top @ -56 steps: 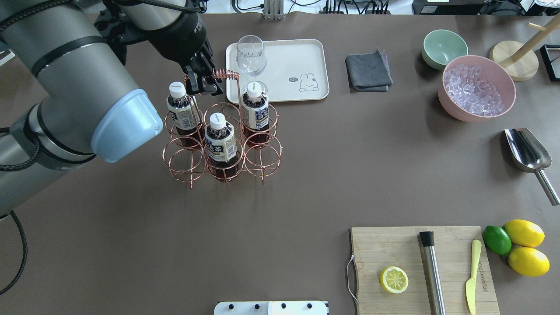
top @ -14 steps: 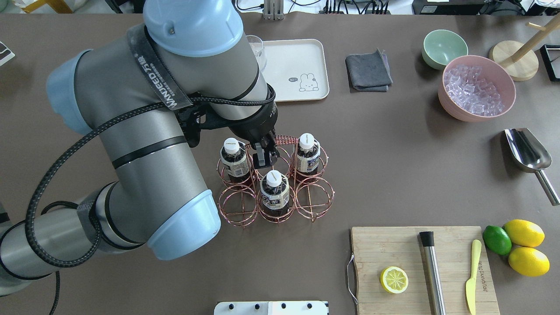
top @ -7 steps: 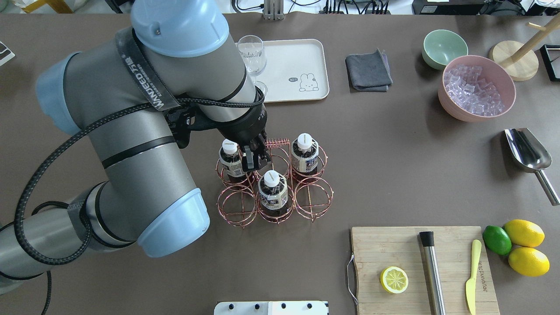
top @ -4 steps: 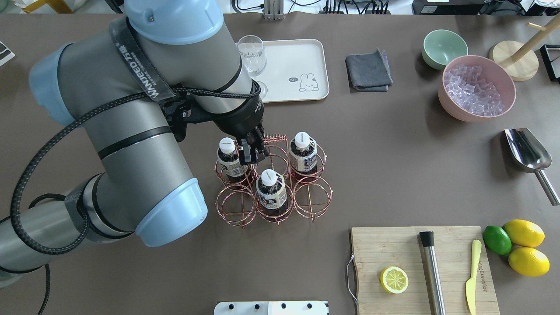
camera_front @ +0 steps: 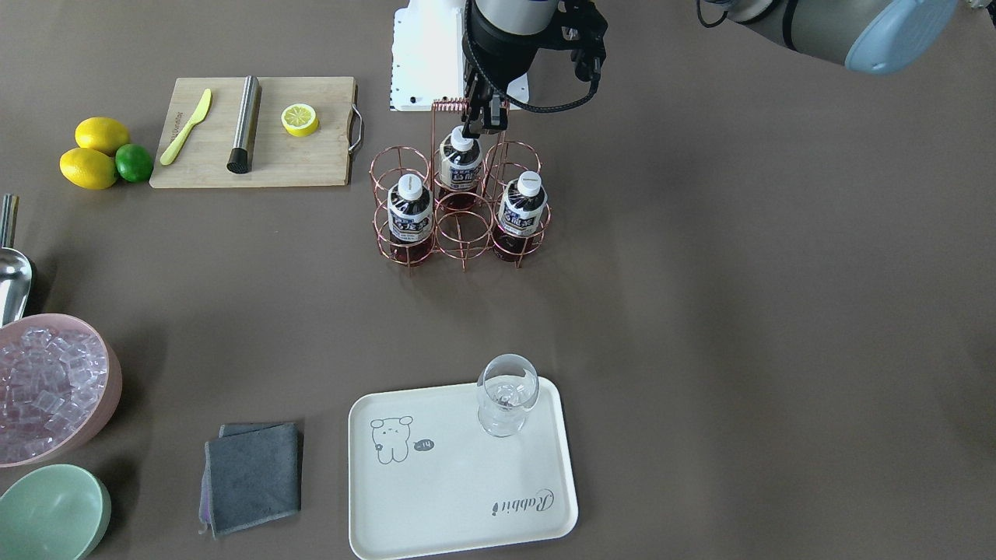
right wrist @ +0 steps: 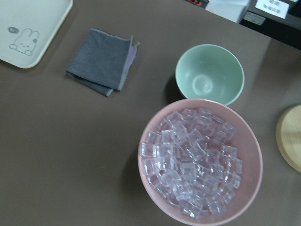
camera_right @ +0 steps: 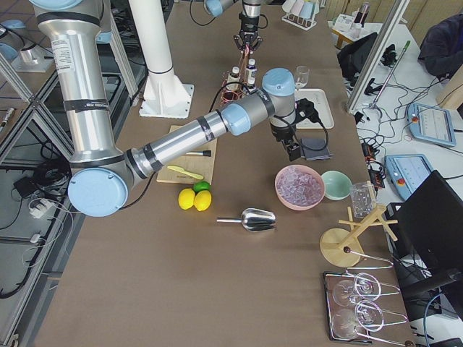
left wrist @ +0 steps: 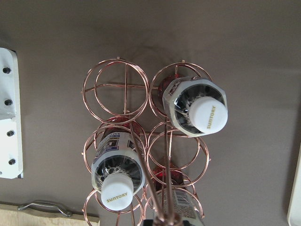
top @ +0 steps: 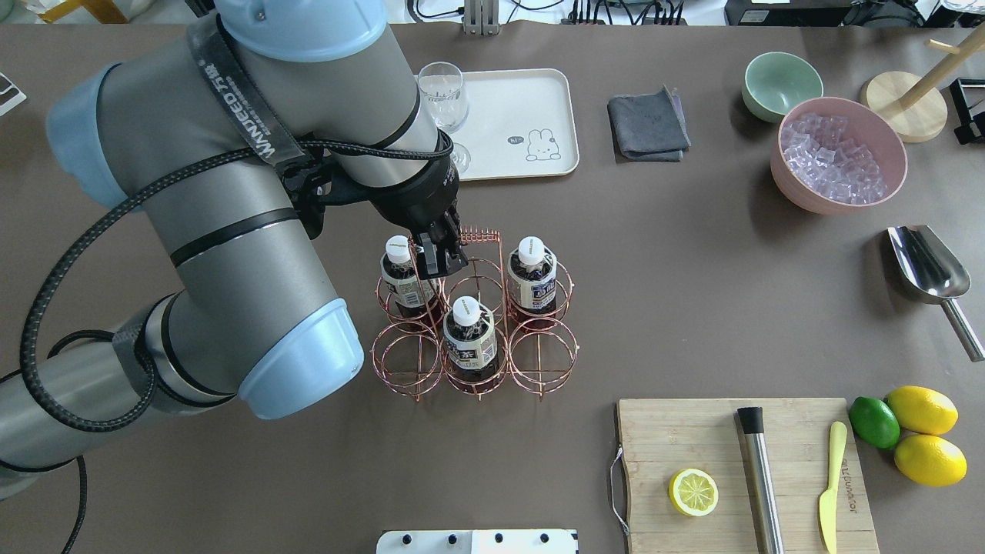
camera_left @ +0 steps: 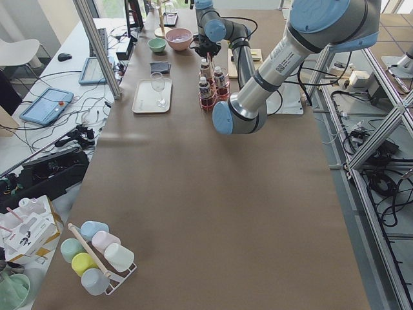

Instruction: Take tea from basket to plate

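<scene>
While our left gripper (top: 435, 261) clamps the basket (top: 405, 360) handle, three white-capped bottles of dark tea (top: 465, 342) stand in its rings.

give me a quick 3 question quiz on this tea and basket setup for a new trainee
1. True or false: one tea bottle already stands on the plate.
2. How many ring cells of the basket are empty?
3. The left hand grips: A) the basket's coiled handle, B) the plate's rim, C) a tea bottle's cap.

Key:
1. False. The plate holds only a glass, and all three bottles are in the basket.
2. Three.
3. A.
</scene>
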Controlling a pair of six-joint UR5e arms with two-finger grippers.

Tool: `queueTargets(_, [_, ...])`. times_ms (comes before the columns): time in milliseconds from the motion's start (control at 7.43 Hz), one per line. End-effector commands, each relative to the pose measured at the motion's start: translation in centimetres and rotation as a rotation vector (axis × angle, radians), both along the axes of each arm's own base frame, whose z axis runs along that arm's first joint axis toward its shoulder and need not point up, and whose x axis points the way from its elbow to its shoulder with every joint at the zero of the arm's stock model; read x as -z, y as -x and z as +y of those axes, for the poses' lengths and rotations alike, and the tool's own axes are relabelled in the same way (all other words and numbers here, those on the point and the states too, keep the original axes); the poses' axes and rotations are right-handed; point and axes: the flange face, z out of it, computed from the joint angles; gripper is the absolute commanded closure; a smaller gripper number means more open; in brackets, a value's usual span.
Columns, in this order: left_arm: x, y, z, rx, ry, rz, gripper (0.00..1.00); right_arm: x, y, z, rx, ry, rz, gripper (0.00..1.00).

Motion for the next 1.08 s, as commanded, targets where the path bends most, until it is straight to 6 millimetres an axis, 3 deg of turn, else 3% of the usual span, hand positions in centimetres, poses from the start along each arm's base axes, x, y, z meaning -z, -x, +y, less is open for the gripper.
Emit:
queueTargets(0, [0.4, -0.9, -0.5, -0.004, 0.007, -0.008, 1.00, 7.3, 6.8, -0.9, 0.096, -0.132, -0.048, 0.00])
queueTargets(135, [0.5, -0.9, -0.5, -0.004, 0.006, -0.007, 1.00, 10.1, 9.0, -1.2, 0.117, -0.161, -0.069, 0.00])
queueTargets(269, [0.6, -0.9, -0.3, -0.005, 0.004, -0.004, 1.00, 11.1, 10.9, -0.4, 0.158, -0.194, -0.088, 0.00])
queueTargets(538, [0.5, -0.9, -0.4, -0.005, 0.006, -0.007, 1.00, 13.0, 17.0, 1.7, 0.168, -0.296, -0.135, 0.00])
queueTargets(942, [0.5, -1.0, -0.3, -0.007, 0.005, -0.007, 1.00, 18.3, 25.2, 5.3, 0.148, -0.406, -0.310, 0.00])
